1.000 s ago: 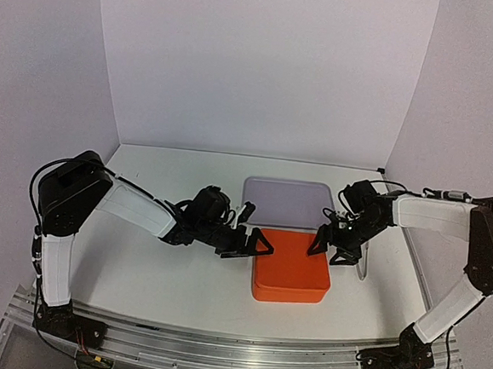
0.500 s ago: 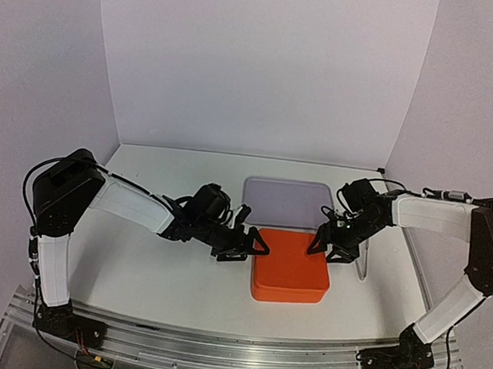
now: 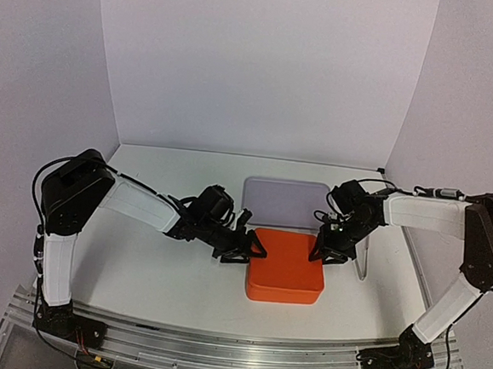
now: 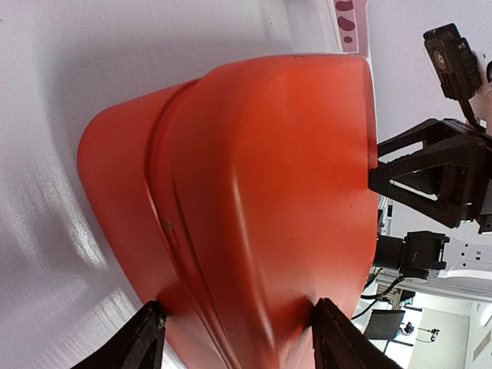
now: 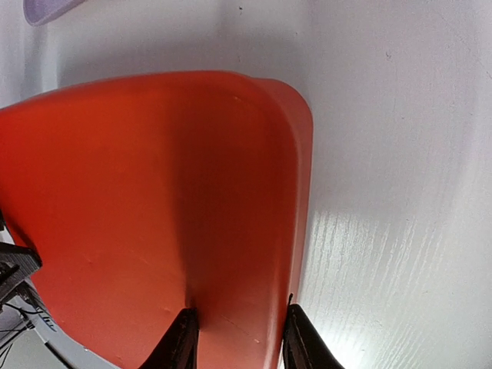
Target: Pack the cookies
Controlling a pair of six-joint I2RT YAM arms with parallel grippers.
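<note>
No cookies show in any view. An orange box (image 3: 284, 269) with rounded corners lies shut on the white table, and its inside is hidden. My left gripper (image 3: 243, 246) comes at the box's far left corner, and in the left wrist view its gripper (image 4: 238, 307) has both fingers pressed on the orange box (image 4: 254, 177). My right gripper (image 3: 323, 249) is at the far right corner. Seen from the right wrist, the gripper (image 5: 240, 311) clamps the rim of the orange box (image 5: 154, 192).
A flat lilac tray (image 3: 286, 200) lies just behind the box, touching or nearly touching its far edge. A thin pale strip (image 3: 361, 264) stands right of the right gripper. White walls enclose the table on three sides.
Both grippers have narrowed from wide open onto the box's far corners. The orange box has shifted slightly to the left.
</note>
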